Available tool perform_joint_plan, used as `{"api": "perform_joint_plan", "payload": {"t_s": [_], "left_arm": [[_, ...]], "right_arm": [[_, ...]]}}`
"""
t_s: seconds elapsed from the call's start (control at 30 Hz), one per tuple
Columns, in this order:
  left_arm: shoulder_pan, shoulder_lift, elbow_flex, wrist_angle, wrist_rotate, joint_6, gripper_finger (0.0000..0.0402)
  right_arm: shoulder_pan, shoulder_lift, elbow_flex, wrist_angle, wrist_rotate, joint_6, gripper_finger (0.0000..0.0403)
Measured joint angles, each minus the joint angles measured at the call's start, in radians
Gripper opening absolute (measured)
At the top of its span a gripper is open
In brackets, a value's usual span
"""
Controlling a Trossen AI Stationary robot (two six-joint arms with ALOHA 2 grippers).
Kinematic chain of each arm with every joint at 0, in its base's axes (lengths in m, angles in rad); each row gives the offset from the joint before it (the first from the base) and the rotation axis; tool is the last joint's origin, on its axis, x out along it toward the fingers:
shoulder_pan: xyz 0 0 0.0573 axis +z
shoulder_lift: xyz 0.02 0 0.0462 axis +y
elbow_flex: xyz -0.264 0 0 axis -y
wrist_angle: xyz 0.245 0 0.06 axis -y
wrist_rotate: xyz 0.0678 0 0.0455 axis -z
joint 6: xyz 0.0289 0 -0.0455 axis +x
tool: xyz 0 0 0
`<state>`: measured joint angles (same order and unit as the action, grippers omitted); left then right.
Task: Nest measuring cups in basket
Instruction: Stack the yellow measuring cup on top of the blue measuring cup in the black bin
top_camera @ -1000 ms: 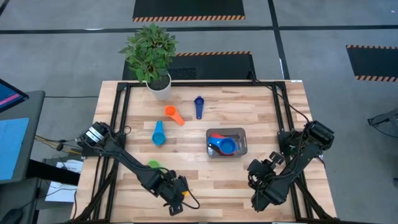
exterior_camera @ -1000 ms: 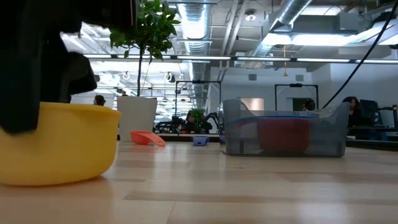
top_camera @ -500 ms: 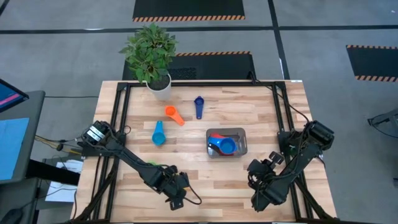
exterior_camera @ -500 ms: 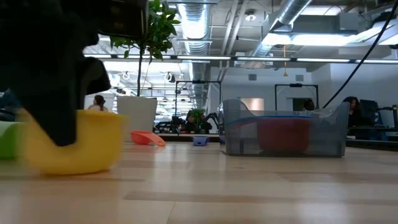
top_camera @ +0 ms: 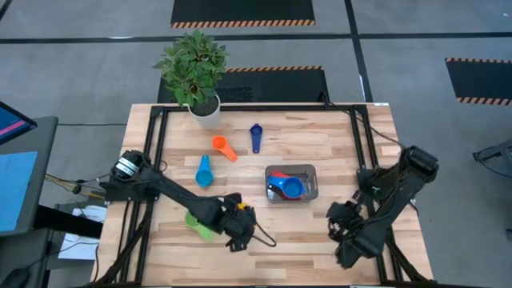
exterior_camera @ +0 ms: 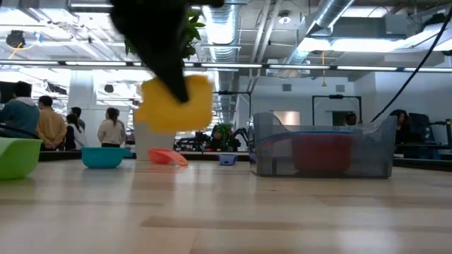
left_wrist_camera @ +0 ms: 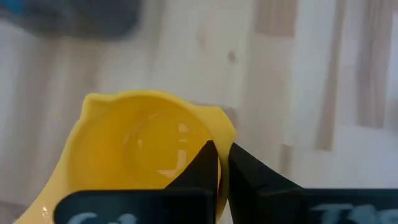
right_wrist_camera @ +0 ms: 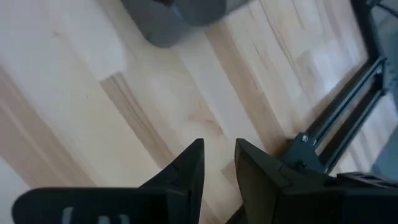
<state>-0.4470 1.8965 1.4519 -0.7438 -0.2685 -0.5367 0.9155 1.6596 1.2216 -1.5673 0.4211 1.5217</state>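
Note:
My left gripper (left_wrist_camera: 224, 165) is shut on the yellow measuring cup (left_wrist_camera: 137, 149) and holds it in the air (exterior_camera: 176, 104) above the table's near middle (top_camera: 242, 213). On the table rest a green cup (top_camera: 200, 226), a light blue cup (top_camera: 203, 171), an orange cup (top_camera: 224, 147) and a dark blue cup (top_camera: 256, 138). The grey basket (top_camera: 310, 190) stands right of centre with a red and a blue cup inside. My right gripper (right_wrist_camera: 217, 160) waits open over bare wood near the right edge (top_camera: 340, 218). My left gripper pinches the yellow cup's side wall at the rim (left_wrist_camera: 217, 134), one finger (left_wrist_camera: 202, 168) inside the bowl and the other (left_wrist_camera: 255, 180) outside. The fingers come from above, slanting down. The cup hangs below them, lifted clear of the table, its open side up.
A white pot with a green plant (top_camera: 204, 112) stands at the far left. Bare wood lies between my left gripper and the basket. Black frame rails (top_camera: 148, 152) run along both sides. People stand in the room beyond the table (exterior_camera: 49, 123).
My left gripper has shut on the yellow cup's wall, lifted it clear off the table and carried it toward the far edge and a little right, toward the basket. The green cup, hidden before, now shows. My right arm has shifted slightly toward the right edge.

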Motion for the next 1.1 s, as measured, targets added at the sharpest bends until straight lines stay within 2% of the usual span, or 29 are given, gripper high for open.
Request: {"api": "perform_joint_plan", "payload": {"t_s": [0.2,0.37,0.5,0.7,0.83,0.97,1.1], "left_arm": [[0.107,0.000,0.147,-0.020,-0.044,0.208,0.0000],[0.218,0.002,0.208,0.037,-0.022,0.373,0.0000],[0.294,0.006,0.210,0.157,0.049,0.478,0.0000],[0.341,0.061,0.217,0.329,0.136,0.534,0.0000],[0.340,0.147,0.272,0.315,0.136,0.529,0.0000],[0.327,0.271,0.402,0.297,0.145,0.517,0.0000],[0.307,0.379,0.594,0.097,0.063,0.482,0.0000]], "right_arm": [[0.085,-0.284,-0.148,0.003,0.005,0.232,0.0113],[0.173,-0.400,-0.234,0.124,0.068,0.337,0.0113],[0.213,-0.395,-0.269,0.193,0.107,0.334,0.0113],[0.210,-0.346,-0.278,0.190,0.122,0.345,0.0113],[0.208,-0.328,-0.279,0.187,0.123,0.348,0.0113],[0.199,-0.330,-0.278,0.189,0.127,0.348,0.0113],[0.194,-0.331,-0.278,0.192,0.130,0.348,0.0113]]}}
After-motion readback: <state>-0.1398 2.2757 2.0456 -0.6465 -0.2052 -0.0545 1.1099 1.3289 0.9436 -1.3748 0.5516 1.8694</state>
